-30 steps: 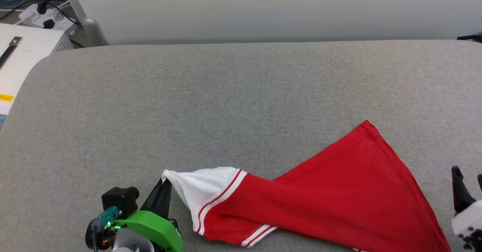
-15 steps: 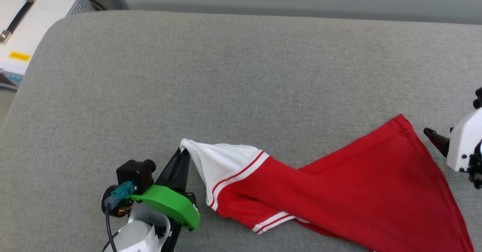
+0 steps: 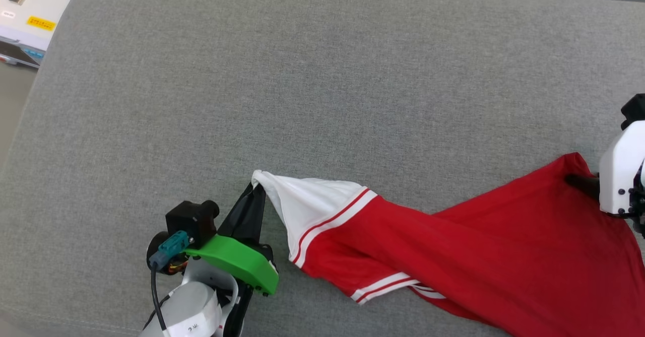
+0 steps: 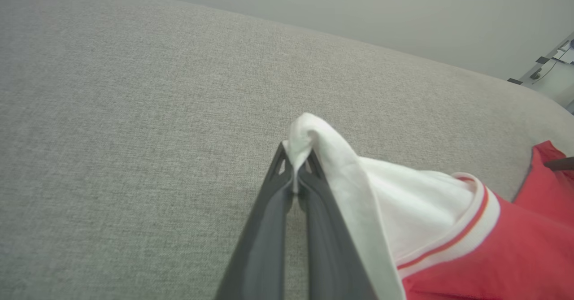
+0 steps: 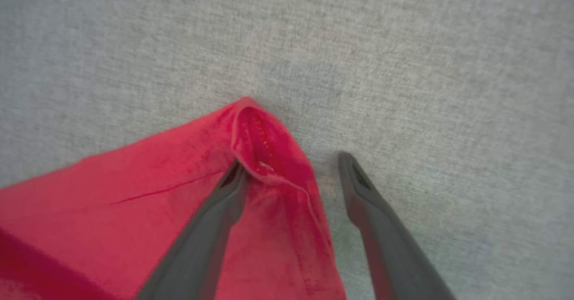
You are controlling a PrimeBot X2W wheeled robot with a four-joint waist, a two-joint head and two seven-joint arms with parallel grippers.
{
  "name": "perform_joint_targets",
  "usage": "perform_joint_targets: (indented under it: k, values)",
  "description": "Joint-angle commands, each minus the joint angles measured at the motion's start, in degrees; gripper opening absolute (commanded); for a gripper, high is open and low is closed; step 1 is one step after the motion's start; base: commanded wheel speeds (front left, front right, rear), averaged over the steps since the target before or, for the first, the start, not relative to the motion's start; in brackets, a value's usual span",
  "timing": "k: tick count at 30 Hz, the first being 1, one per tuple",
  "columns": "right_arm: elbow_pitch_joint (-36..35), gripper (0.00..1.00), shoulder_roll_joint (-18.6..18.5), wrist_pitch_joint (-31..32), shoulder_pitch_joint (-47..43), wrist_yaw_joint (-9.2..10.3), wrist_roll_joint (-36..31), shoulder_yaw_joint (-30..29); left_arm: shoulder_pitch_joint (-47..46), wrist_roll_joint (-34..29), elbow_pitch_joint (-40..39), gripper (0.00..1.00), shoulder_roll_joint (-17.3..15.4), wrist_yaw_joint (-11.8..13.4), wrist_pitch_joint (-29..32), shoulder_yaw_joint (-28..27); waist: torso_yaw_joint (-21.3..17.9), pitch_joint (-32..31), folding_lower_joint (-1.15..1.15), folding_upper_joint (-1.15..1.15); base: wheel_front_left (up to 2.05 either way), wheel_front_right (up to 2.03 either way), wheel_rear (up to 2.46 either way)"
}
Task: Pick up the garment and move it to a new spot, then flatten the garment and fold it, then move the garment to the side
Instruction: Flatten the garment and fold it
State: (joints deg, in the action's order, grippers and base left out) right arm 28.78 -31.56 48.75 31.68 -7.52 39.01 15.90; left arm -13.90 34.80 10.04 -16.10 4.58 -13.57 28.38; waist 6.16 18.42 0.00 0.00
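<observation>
Reaching in, right gripper [image 5: 291, 160] straddles the right corner of the red white-sleeved jersey garment [image 3: 453, 256], jaws spread to grasp; left gripper [image 4: 296, 158] pinches its sleeve.

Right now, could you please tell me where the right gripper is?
The right gripper is at the head view's right edge, open, its fingers astride the garment's red corner on the grey surface.
</observation>
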Motion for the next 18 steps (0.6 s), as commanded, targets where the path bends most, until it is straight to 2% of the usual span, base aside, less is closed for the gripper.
perform_joint_targets:
  k: [1, 11, 18]
  values:
    - [2.5, 0.00, 2.4, 1.1, -3.4, 0.03, 1.6, 1.8, -0.7, 0.1, 0.3, 0.00, 0.3, -0.3, -0.4, -0.2, -0.1, -0.5, 0.00, 0.00, 0.00, 0.00, 0.00]
    - [0.1, 0.00, 1.9, -5.6, 0.3, 0.03, 2.9, -1.0, -0.4, 1.2, 1.6, 0.00, -1.0, -1.1, -0.1, -1.1, -1.3, -5.9, 0.00, 0.00, 0.00, 0.00, 0.00]
    - [-2.8, 0.00, 1.4, -12.5, 2.6, 0.03, 2.0, -4.3, -5.3, 2.3, 2.9, 0.00, -3.4, -2.3, 1.5, -3.1, -2.5, -10.7, 0.00, 0.00, 0.00, 0.00, 0.00]
